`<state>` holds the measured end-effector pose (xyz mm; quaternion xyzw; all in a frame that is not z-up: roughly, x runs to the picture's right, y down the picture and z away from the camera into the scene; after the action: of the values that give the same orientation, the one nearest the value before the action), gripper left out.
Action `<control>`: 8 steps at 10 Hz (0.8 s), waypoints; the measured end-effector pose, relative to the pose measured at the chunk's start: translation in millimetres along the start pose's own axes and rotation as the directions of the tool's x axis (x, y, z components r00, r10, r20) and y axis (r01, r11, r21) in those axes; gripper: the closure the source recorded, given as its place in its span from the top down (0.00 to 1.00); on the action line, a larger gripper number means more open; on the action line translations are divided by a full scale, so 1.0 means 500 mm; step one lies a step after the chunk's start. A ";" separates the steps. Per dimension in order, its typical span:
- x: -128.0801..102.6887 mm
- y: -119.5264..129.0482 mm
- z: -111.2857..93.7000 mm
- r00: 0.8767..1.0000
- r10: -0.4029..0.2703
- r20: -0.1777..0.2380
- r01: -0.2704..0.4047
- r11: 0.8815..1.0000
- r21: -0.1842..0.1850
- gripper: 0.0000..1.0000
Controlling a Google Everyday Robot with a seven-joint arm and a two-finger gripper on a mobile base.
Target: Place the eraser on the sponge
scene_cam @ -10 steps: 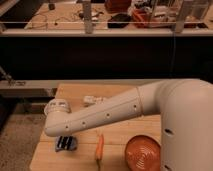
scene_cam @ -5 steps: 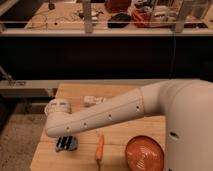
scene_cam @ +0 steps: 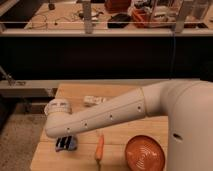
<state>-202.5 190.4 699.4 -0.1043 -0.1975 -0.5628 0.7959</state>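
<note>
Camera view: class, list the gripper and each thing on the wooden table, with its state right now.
gripper: held well above the front left of the table, over the sponge.
sponge: lying flat, partly hidden by the gripper.
carrot: lying loose, just right of the sponge.
orange bowl: resting at the front right, untouched.
white block: lying flat towards the back, untouched.

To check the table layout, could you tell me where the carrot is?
In the camera view, the carrot lies near the table's front edge, with the orange dish on its image-right and the gripper, well above a blue object, on its image-left.
</note>
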 end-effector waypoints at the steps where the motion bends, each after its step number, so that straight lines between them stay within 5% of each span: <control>1: 0.000 -0.001 -0.002 1.000 0.000 -0.001 0.000 1.000 0.003 0.06; 2: 0.001 -0.002 -0.002 1.000 0.001 0.002 -0.001 1.000 0.005 0.14; 6: 0.006 0.013 0.048 0.987 0.036 0.159 -0.047 0.997 0.067 0.55; 8: 0.006 0.015 0.065 0.980 0.047 0.195 -0.062 0.995 0.074 0.74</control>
<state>-201.2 203.1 730.0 -0.1320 -0.2930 -0.5197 0.7916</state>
